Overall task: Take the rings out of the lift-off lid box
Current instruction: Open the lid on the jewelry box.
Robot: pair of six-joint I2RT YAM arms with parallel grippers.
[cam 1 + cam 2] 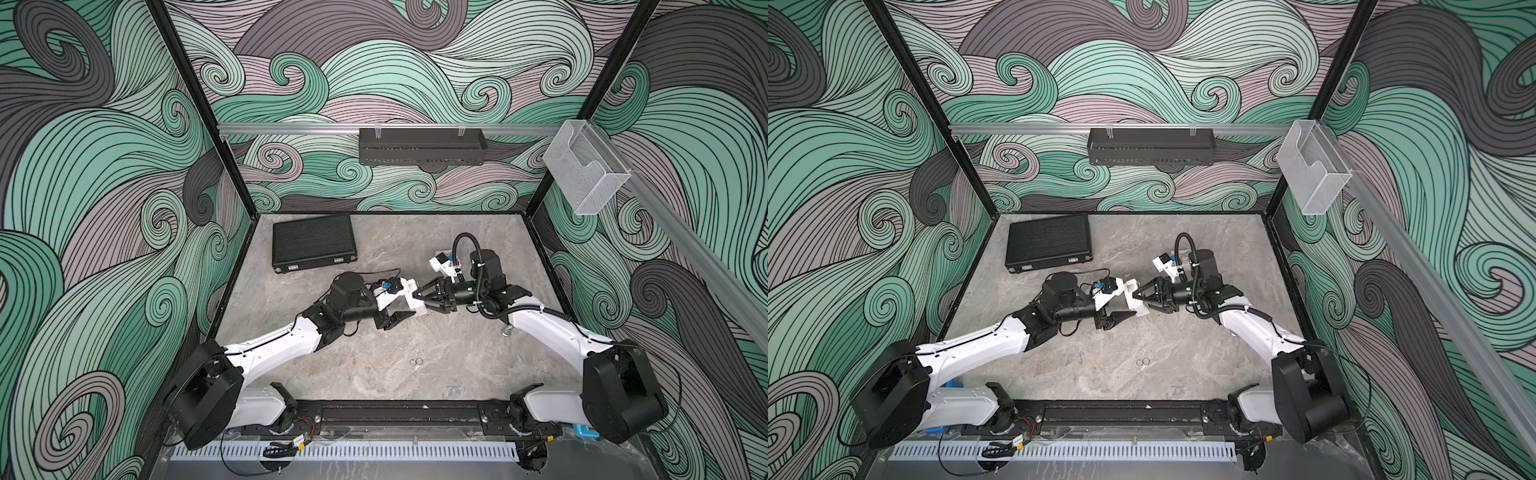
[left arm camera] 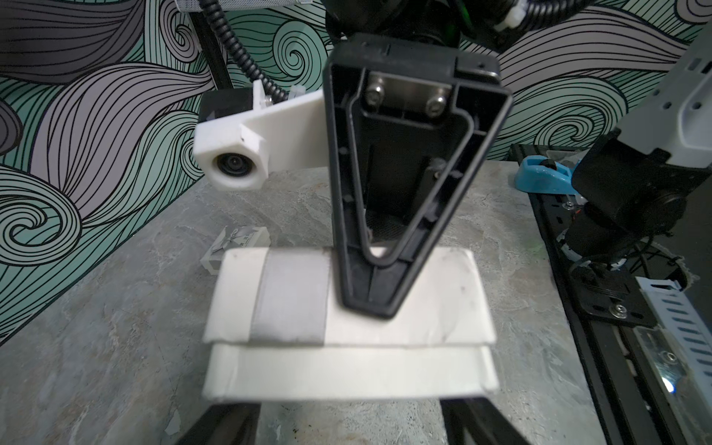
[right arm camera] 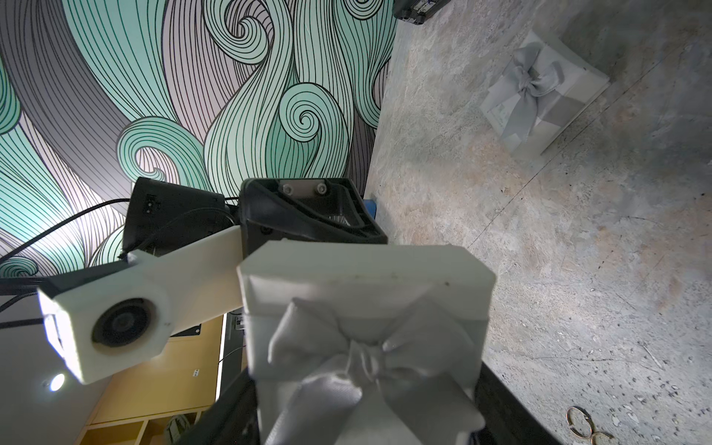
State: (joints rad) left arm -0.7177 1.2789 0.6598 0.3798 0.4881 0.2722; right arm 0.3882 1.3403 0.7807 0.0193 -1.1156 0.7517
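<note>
Presently, my right pincer (image 1: 422, 296) is clenched on the lift-off lid box (image 2: 404, 331). It holds the box clear of the table (image 1: 374, 395) and turned on its side, so the bowed lid (image 3: 366, 269) faces this pincer's wrist and the base (image 2: 346, 371) faces my left pincer (image 1: 404, 316). One right finger (image 2: 370, 293) lies flat across the lid beside the grey ribbon band. I judge this grip is meant to keep the lid captive while the base is drawn off. My left fingers (image 2: 231, 424) run in under the base on both flanks, but their tips are hidden beneath its near edge, so I cannot tell whether that pincer has bitten or stands slack. Lid and base are seated together, with the seam visible. Two thin pale rings (image 1: 417, 362) lie loose on the table, below both pincers and toward my base rail, well apart from them. No other rings are visible; I judge they are inside the box. Risk noted: parting a sideways box may spill its contents. A second bowed box (image 3: 543, 92) rests on the table, lower than my right pincer and toward the far wall, with neither pincer on it.
</note>
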